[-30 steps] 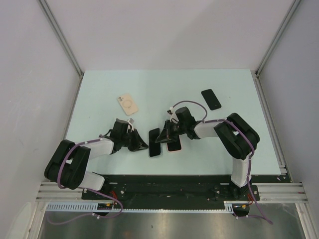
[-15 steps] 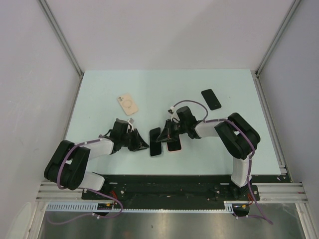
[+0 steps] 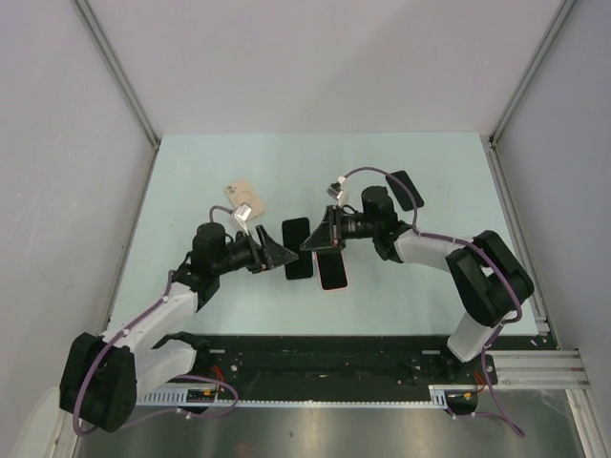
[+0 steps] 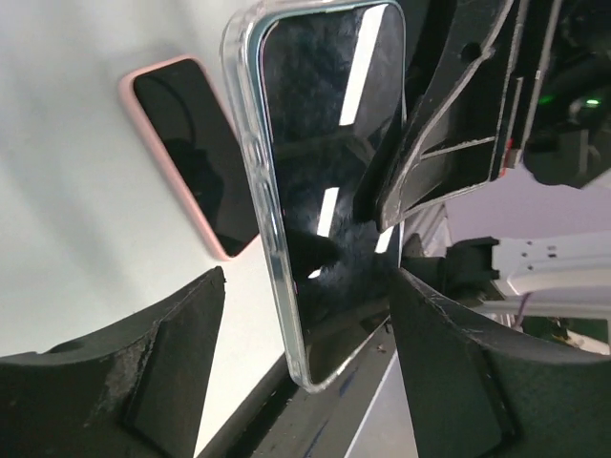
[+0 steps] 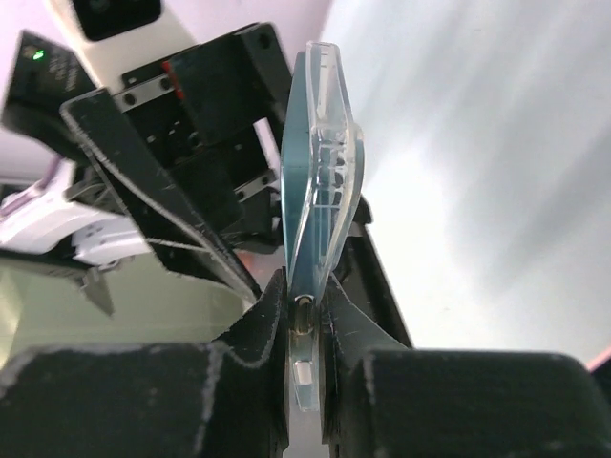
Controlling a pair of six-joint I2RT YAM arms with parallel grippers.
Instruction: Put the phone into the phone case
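Your right pincer [image 3: 313,240] is pinching the phone [image 3: 296,250] and holding it up off the desk [image 3: 191,172], between the two arms. The left pincer [image 3: 277,256] faces it from the other side.

From above you get only a dark slab. The left wrist view shows the rest: the phone's screen sits inside a clear case [image 4: 250,143], whose rim runs round the glass. You also see there that the left pincer is spread, with the phone's lower end hanging between its fingers [image 4: 162,372]. A gap shows on one side; on the other you cannot tell whether finger and case touch.

The right wrist view gives you the phone edge-on. The clear shell stands proud of the darker body, and the right fingers [image 5: 263,329] are pressed on both faces at its lower end.

The overhead view shows you the rest of the desk:
- A pink-cased phone [image 3: 332,274] lies flat just beside the held one, below the right pincer.
- A beige case [image 3: 237,191] lies behind the left wrist, partly hidden.
- A black phone [image 3: 410,191] lies at the far right, partly covered by the right arm.
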